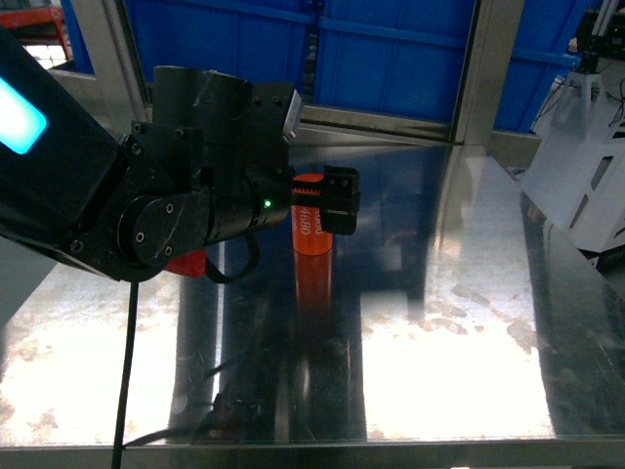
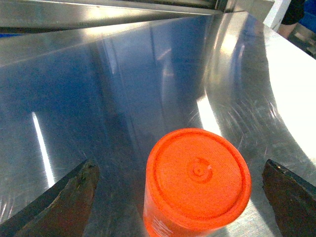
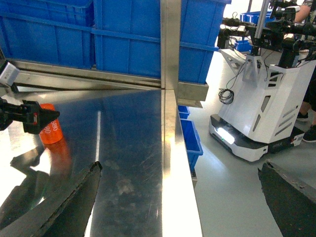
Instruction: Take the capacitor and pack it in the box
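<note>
The capacitor is an orange cylinder with white print, standing upright on the shiny steel table. My left gripper straddles its upper part and is open. In the left wrist view its round top lies between the two dark fingers, with a gap on each side. The right wrist view shows the capacitor far left. My right gripper is open and holds nothing, hanging over the table's right edge. The box is out of view.
Big blue bins line the back behind a steel rail and upright post. A white wheeled robot stands on the floor right of the table edge. Something small and red shows under my left arm.
</note>
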Controlling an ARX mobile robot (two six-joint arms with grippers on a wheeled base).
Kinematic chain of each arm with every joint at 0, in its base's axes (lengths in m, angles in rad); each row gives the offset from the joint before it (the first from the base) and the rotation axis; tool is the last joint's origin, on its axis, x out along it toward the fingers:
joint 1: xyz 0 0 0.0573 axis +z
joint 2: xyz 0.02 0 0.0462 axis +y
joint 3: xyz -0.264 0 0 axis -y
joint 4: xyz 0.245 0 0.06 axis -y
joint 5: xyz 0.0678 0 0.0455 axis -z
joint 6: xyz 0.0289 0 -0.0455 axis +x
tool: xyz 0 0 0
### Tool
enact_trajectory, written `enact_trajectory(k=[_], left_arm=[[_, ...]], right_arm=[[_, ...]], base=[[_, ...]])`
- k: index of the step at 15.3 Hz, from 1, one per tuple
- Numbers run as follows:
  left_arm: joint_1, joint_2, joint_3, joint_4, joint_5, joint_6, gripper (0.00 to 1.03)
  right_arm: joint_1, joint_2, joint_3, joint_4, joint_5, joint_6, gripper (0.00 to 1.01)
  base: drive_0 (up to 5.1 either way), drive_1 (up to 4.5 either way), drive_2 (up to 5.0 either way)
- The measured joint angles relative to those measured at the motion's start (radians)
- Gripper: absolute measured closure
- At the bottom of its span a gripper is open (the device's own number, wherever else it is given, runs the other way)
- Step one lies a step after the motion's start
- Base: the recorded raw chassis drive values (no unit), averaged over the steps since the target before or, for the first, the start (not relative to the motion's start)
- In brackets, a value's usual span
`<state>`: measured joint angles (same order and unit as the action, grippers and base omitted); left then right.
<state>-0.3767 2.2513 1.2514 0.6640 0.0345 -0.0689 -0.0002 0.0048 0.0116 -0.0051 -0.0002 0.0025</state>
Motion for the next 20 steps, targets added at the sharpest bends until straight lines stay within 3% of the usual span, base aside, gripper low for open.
enact_trajectory(k=[3, 5, 6, 8, 10, 13, 16, 19, 20], left_arm=[[-0.002, 0.060, 0.062, -0.070, -0.006, 0.013, 0.09], [-0.005, 0.079, 0.094, -0.099, -0.003, -0.002, 0.50], [-0.005, 0.079, 0.097, -0.102, 0.001, -0.004, 0.56], [-0.002, 0.078, 0.093, -0.085, 0.008, -0.010, 0.57], [0.009, 0.028, 0.011, 0.024, -0.017, -0.011, 0.58], [0.066, -0.289, -0.277, 0.334, -0.039, 0.026, 0.58], [0.113, -0.596, -0.557, 0.468, -0.047, 0.048, 0.58], [0.173, -0.908, -0.814, 0.374, -0.063, 0.040, 0.58], [0.227, -1.095, -0.882, 0.283, -0.061, 0.023, 0.58]], right_arm=[[0.000, 0.000, 0.000, 0.000, 0.000, 0.000, 0.03], [0.000, 0.000, 0.000, 0.000, 0.000, 0.000, 0.03], [0.000, 0.000, 0.000, 0.000, 0.000, 0.000, 0.03], [0.000, 0.000, 0.000, 0.000, 0.000, 0.000, 0.03], [0.000, 0.000, 0.000, 0.000, 0.000, 0.000, 0.03], [0.000, 0.000, 0.000, 0.000, 0.001, 0.000, 0.03], [0.000, 0.000, 0.000, 0.000, 0.000, 0.000, 0.03], [0.000, 0.000, 0.000, 0.000, 0.001, 0.000, 0.03], [0.000, 0.000, 0.000, 0.000, 0.001, 0.000, 0.03]], base=[[0.0, 0.00, 0.0], [0.0, 0.00, 0.0], [0.0, 0.00, 0.0], [0.0, 0.00, 0.0], [0.0, 0.00, 0.0], [0.0, 0.00, 0.0], [0.0, 0.00, 0.0], [0.0, 0.00, 0.0], [0.0, 0.00, 0.0]])
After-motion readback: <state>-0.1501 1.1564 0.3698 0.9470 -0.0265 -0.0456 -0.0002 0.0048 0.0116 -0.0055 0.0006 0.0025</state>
